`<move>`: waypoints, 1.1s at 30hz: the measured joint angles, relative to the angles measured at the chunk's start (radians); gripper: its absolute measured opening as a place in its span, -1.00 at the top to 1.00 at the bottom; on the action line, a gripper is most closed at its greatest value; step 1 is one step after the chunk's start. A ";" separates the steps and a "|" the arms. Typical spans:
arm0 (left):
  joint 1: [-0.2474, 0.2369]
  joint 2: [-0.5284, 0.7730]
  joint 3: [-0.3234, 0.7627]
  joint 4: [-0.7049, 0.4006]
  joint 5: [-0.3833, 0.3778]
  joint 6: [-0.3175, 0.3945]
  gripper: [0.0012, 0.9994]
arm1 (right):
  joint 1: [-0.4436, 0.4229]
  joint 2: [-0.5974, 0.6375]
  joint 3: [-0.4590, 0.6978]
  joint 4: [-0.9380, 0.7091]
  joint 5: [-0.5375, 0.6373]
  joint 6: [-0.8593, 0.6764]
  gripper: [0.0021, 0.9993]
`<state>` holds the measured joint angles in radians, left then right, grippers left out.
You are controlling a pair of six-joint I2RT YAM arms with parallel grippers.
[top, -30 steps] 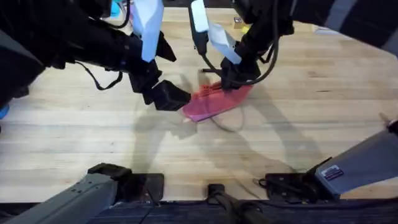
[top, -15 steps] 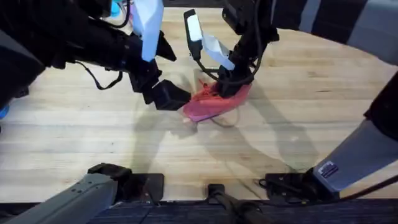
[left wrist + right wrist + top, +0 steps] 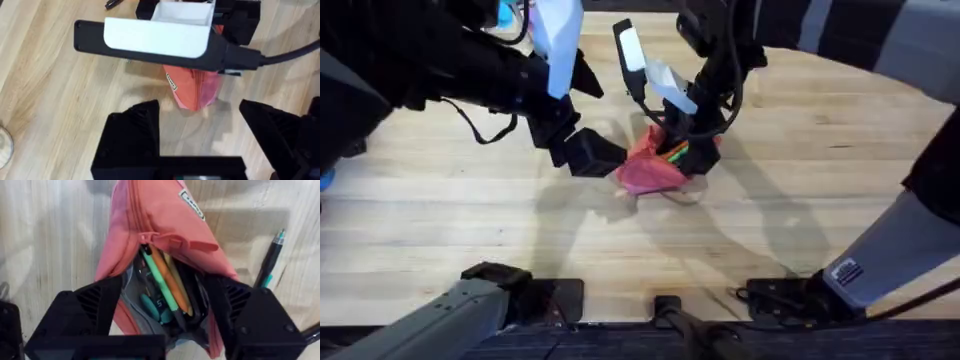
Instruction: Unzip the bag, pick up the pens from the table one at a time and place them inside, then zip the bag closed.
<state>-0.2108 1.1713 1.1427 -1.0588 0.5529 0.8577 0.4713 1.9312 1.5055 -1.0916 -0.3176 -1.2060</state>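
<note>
The pink bag point(image 3: 645, 175) lies bunched on the table point(image 3: 840, 150) with its zipper open. In the right wrist view the bag point(image 3: 150, 215) gapes, showing green and orange pens inside and the pink pull point(image 3: 187, 244) at the slit's end. My right gripper point(image 3: 685, 150) point(image 3: 165, 297) is open, its fingers inside the bag's mouth, spreading it open. One dark pen point(image 3: 270, 260) with a teal tip lies on the wood beside the bag. My left gripper point(image 3: 595, 158) point(image 3: 200, 142) is open, just short of the bag's point(image 3: 195, 90) other end, holding nothing.
The right arm's black and white link point(image 3: 160, 35) crosses above the bag in the left wrist view. A small dark object point(image 3: 112, 4) lies on the wood beyond it. Both arm bases point(image 3: 510, 290) stand along the near edge, and bare wood spreads right of the bag.
The right gripper has moved down and opened, bunching the bag shorter and taller, so its mouth now gapes and coloured contents show. The left arm has stayed put.
</note>
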 joint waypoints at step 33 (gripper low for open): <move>0.000 0.000 0.000 0.002 0.000 0.000 -0.99 | -0.002 -0.075 0.205 -0.023 0.250 0.313 -0.99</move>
<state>-0.2108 1.1713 1.1427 -1.0573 0.5529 0.8577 0.4690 1.8561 1.7105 -1.1143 -0.0675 -0.8934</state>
